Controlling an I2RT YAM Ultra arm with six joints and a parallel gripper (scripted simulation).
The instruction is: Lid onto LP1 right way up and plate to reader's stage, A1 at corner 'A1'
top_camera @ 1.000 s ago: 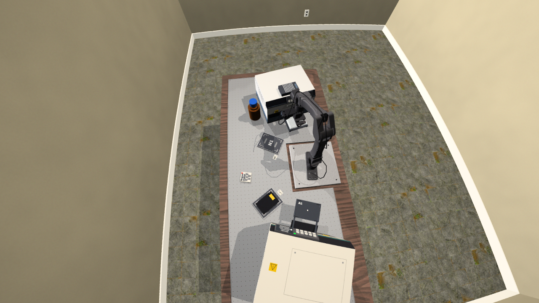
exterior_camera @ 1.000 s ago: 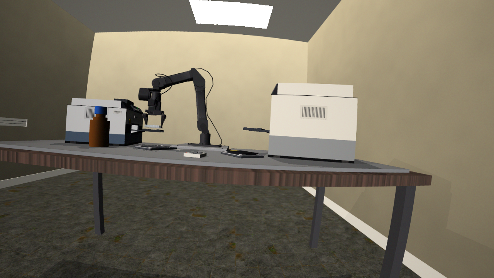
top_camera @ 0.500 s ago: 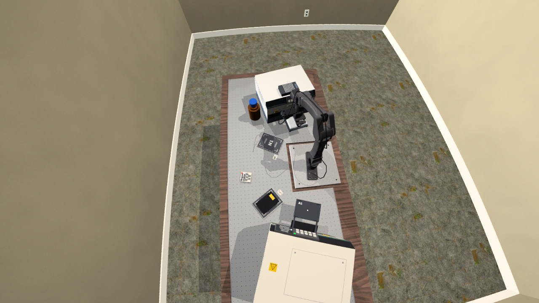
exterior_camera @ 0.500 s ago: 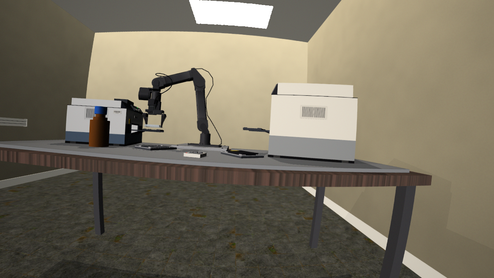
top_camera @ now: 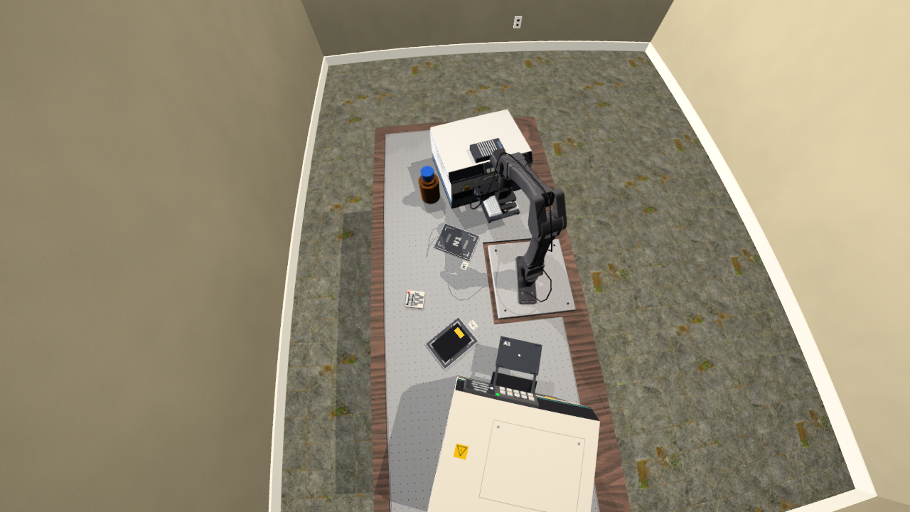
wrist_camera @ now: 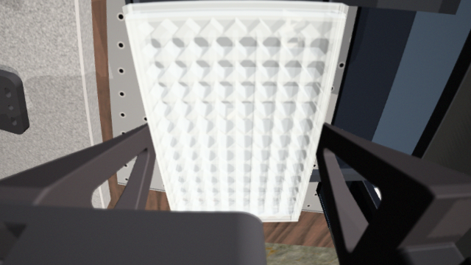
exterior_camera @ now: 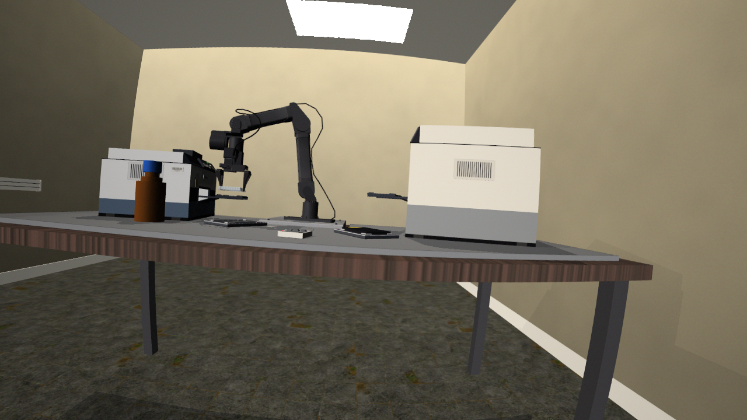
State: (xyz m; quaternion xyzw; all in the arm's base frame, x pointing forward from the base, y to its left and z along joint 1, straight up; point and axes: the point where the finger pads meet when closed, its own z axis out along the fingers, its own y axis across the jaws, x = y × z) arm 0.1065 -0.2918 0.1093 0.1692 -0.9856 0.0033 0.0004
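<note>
The lid [top_camera: 452,343] looks seated on LP1, well away from the dispenser [top_camera: 467,132]. The pincer [exterior_camera: 233,182] grips the well plate [wrist_camera: 235,110] just above the dispenser's stage [exterior_camera: 232,196]. Delivery to the reader's stage [top_camera: 518,356] remains.

- A lab bench in a bare room: plain walls, mottled floor, one ceiling light [exterior_camera: 348,20], a wall socket [top_camera: 517,22].
- The surface [exterior_camera: 365,261] is a wood-edged table with a grey perforated deck, like an automation breadboard.
- Two benchtop instruments stand at its ends: a white-and-grey dispenser [top_camera: 473,136] with a stage, and a cream reader [exterior_camera: 473,182] with a barcode label, keypad [top_camera: 509,390] and yellow warning sticker [top_camera: 461,451].
- An amber bottle [exterior_camera: 149,197] with a blue cap stands beside the dispenser.
- A white multiwell plate [wrist_camera: 235,110] shows in the wrist view.
- Marked nests lie on the deck, one lettered N1 [top_camera: 456,241].
- A dark robot arm [exterior_camera: 300,151] is bolted to a base plate [top_camera: 566,299].
</note>
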